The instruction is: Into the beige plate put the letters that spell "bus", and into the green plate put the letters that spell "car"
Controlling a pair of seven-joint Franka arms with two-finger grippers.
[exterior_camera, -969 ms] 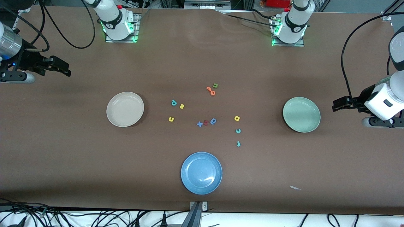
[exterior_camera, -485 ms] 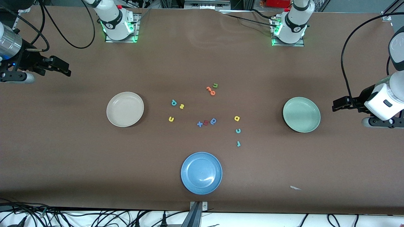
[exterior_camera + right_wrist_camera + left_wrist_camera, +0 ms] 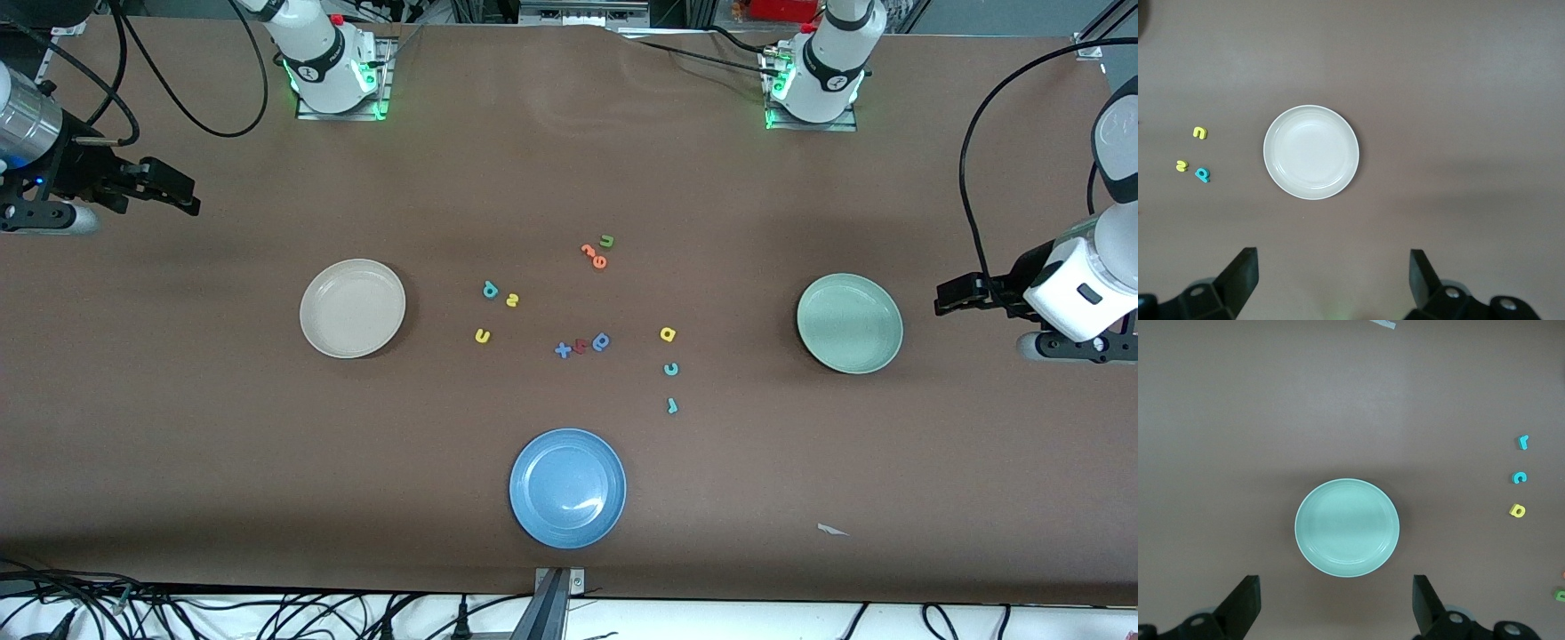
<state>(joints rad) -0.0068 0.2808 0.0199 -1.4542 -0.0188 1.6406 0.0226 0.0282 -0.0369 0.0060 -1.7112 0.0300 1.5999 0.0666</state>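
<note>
Brown cloth covers the whole desk [image 3: 800, 498], and the job has not started yet. The beige plate [image 3: 352, 308] has nothing in it. Near it, toward the middle of the desk, lie the teal b [image 3: 489, 289], the yellow s [image 3: 512, 300] and the yellow u [image 3: 482, 335]. The green plate [image 3: 849, 323] has nothing in it too. Near that plate, also toward the middle, lie the yellow a [image 3: 668, 334], the teal c [image 3: 671, 369] and the teal r [image 3: 672, 406], in a short row. So all six letters still have to be moved.

More letters sit between the two groups: orange ones [image 3: 593, 255] with a green u [image 3: 607, 241], and a blue x [image 3: 562, 350], a red one [image 3: 580, 346] and a blue round one [image 3: 601, 341]. A blue plate [image 3: 567, 487] sits nearer the camera than these.

The left gripper [image 3: 951, 295] waits up beside the green plate, fingers open and holding nothing. The right gripper [image 3: 182, 191] waits up at the right arm's end of the desk, fingers open and holding nothing.

No brand or label can be read, only the letters themselves.
</note>
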